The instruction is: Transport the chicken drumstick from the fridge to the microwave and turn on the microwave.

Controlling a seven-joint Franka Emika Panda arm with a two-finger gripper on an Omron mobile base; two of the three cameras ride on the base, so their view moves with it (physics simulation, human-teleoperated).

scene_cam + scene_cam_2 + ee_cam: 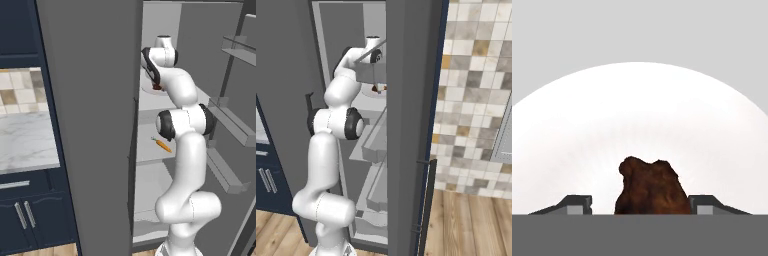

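Jaws spread either side of chicken drumstick (pixel 652 187) on plate (pixel 637 110) in fridge (pixel 90 125); no grip yet, microwave steps left.

Reddish-brown chicken drumstick (pixel 652 187) lump, inside open fridge (pixel 90 125)

Pale grey fridge shelf (pixel 150 102) bearing a white plate (pixel 640 115), lower shelf (pixel 150 150) with an orange carrot (pixel 162 144)

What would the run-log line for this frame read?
stage: pick in fridge | gripper: astride drumstick, grip unconfirmed | drumstick: on white plate | carrot: lower shelf
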